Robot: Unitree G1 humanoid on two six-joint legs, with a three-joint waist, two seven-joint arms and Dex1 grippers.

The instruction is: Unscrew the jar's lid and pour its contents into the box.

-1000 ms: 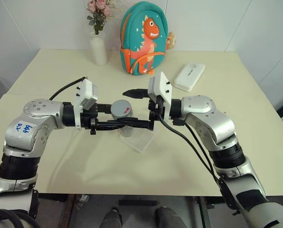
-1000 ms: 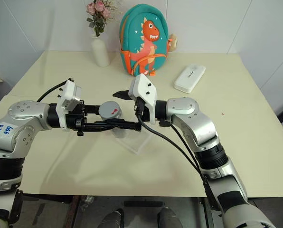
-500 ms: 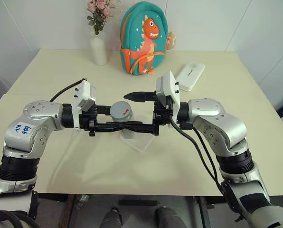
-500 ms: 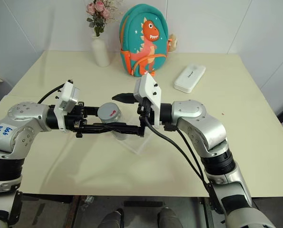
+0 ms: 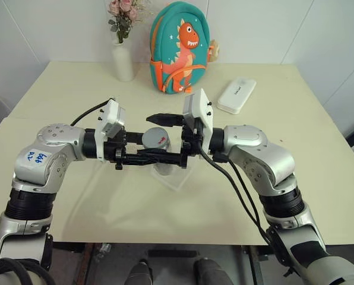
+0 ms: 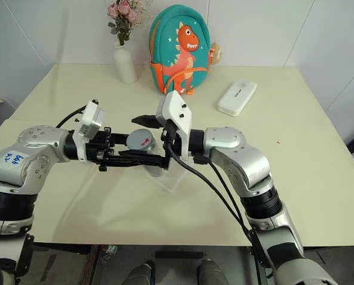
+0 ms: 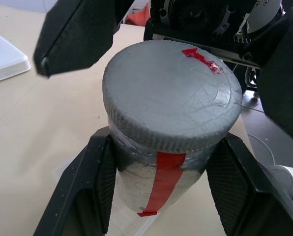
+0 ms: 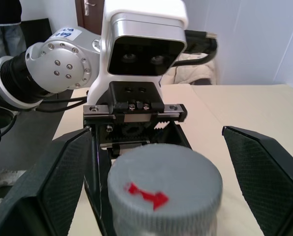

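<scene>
We find the left gripper (image 7: 161, 196) clamped on the jar (image 7: 156, 177) below its lid (image 7: 171, 93), held above the box (image 5: 176, 173). The right gripper (image 8: 156, 167) stands wide open, fingers (image 8: 264, 172) flanking the lid without contact.
</scene>
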